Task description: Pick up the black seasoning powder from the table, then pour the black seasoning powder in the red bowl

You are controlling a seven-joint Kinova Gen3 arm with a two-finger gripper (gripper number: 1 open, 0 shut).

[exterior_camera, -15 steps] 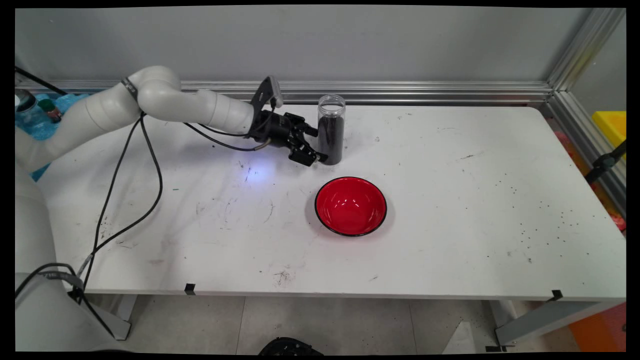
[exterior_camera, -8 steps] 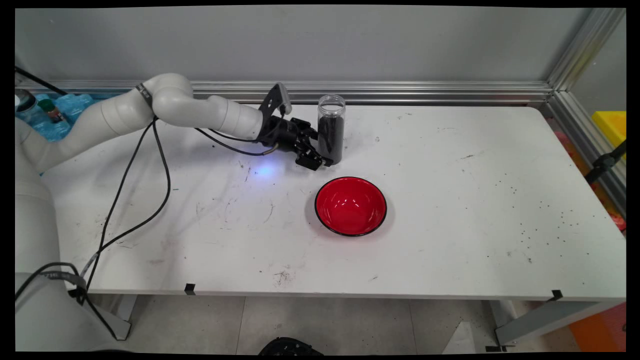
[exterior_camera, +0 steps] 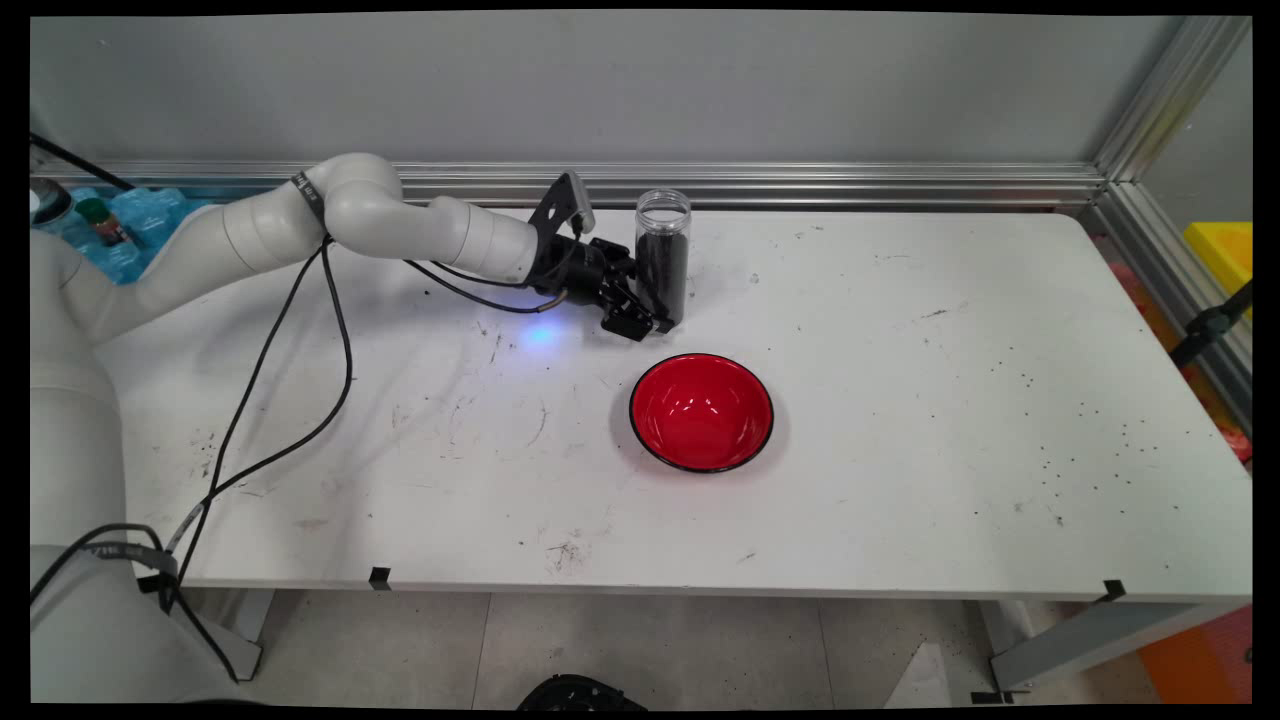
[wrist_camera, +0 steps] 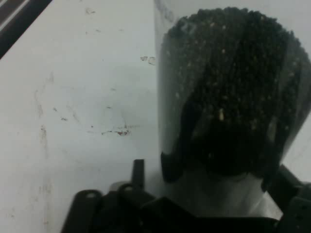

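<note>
A clear plastic jar filled most of the way with dark grains stands upright at the back of the white table, its mouth uncapped. My gripper reaches in slanting down from the left, low at the jar's base. It is open, with one finger on each side of the jar. In the hand view the jar fills the right half, and the black fingertips flank its bottom. A red bowl with a black rim sits a little nearer than the jar, with nothing in it.
An aluminium rail runs along the table's back edge and down its right side. Black cables hang from the arm over the table's left part. Small dark specks are scattered on the right part.
The arm has stretched further right and lowered a little, bringing the gripper in around the jar's base. The jar and the bowl have stayed where they were.
</note>
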